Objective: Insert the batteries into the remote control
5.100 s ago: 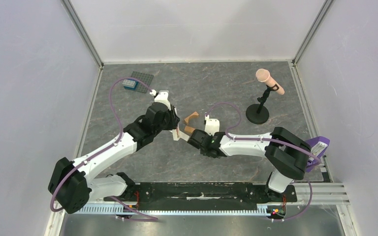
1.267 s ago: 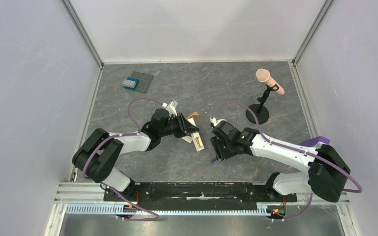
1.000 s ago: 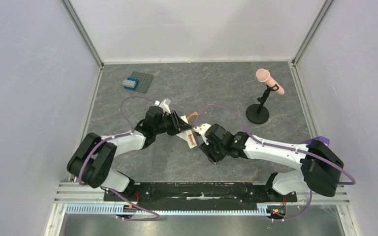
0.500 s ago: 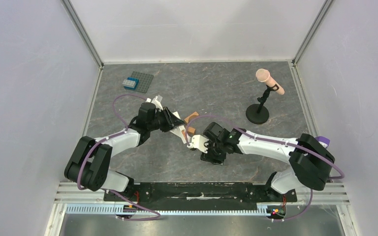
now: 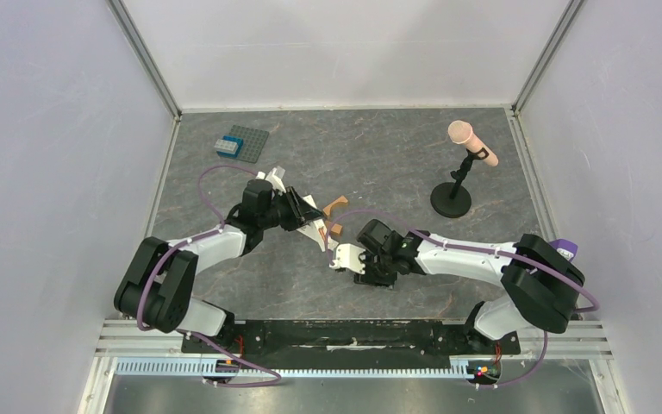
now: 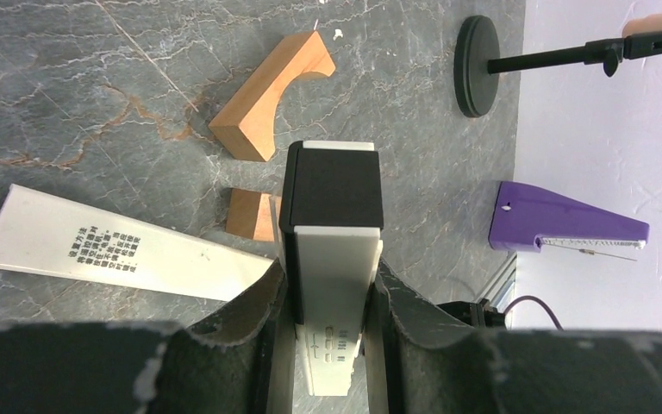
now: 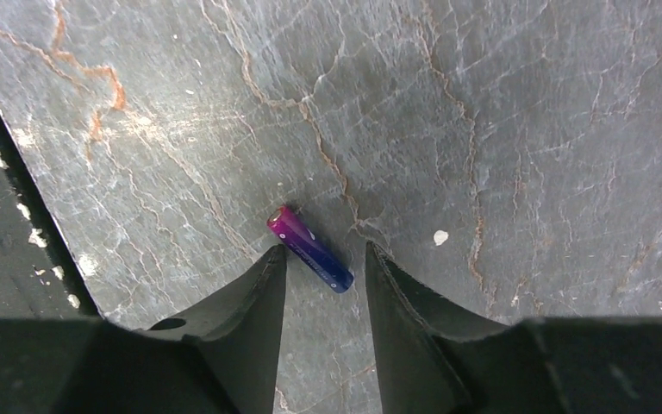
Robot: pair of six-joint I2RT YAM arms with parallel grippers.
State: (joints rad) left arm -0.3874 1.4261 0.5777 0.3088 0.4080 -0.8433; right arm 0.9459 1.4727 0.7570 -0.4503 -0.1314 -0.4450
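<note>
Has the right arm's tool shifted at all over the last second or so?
Yes. In the top view the right tool has shifted leftward, ending farther from the round base of the microphone stand, which stayed put.

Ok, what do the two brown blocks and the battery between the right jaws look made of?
Arched block and small block: likely wood, matte orange-brown, faint grain, crisp cut edges. Battery: glossy blue-to-magenta wrap, probably film over metal; the sheen suggests it, the core is hidden.
</note>
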